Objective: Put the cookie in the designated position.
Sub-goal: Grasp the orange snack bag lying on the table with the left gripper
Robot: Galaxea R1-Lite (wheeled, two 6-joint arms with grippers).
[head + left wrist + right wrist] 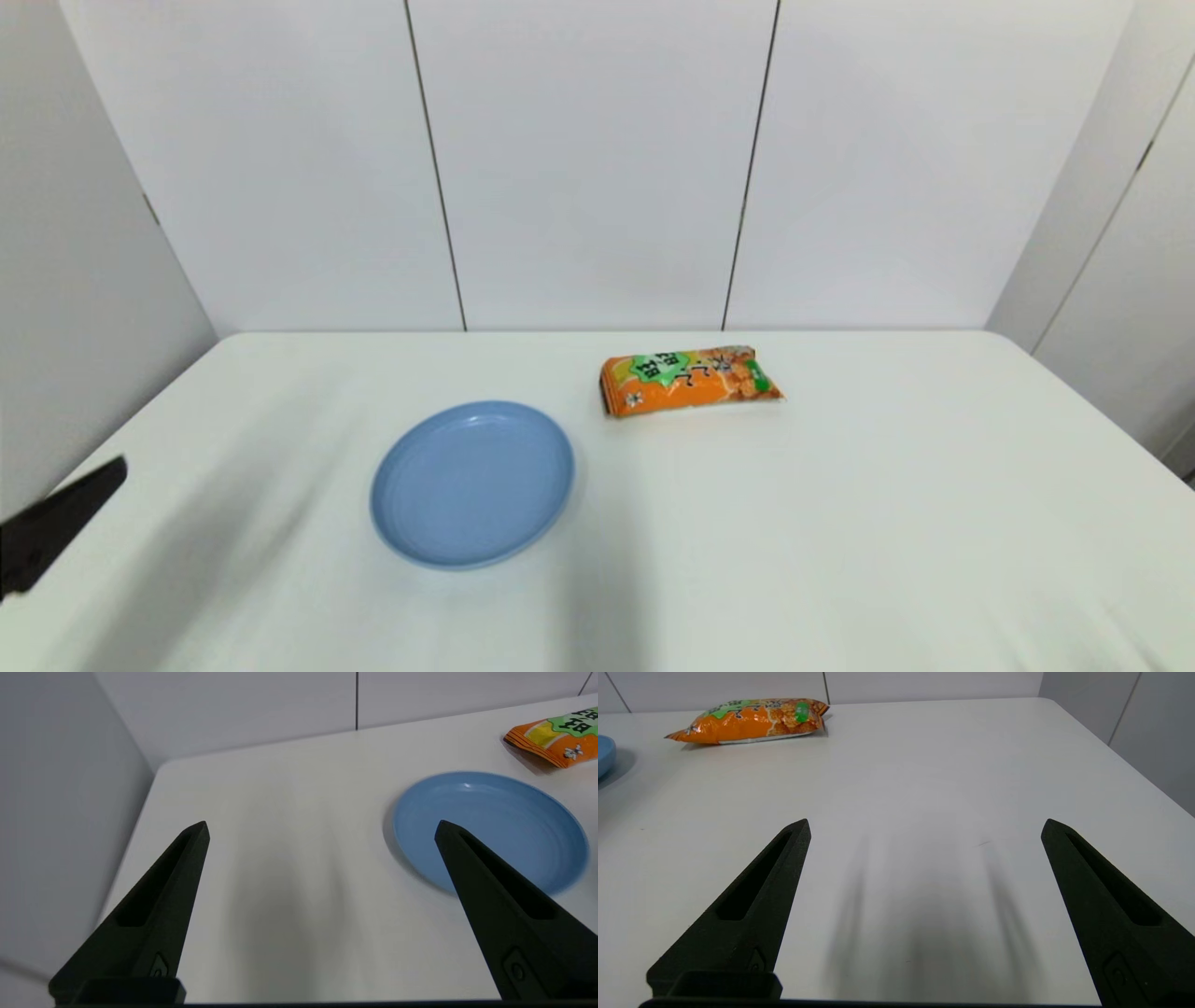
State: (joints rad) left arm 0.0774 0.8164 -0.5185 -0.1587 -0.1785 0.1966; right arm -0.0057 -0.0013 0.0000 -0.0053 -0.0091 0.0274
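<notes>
The cookie is an orange packet with a green label patch, lying flat on the white table toward the back, right of centre; it also shows as the cookie and the cookie. A blue plate sits empty just left and nearer, apart from the packet; the blue plate also shows in the left wrist view, and an edge of the plate in the right wrist view. My left gripper hovers open over the table's front left, holding nothing; one finger shows at the head view's left edge. My right gripper is open and empty near the front right.
White wall panels close in the table at the back and on both sides. The table's left edge runs close to my left gripper, and its right edge lies beyond my right gripper.
</notes>
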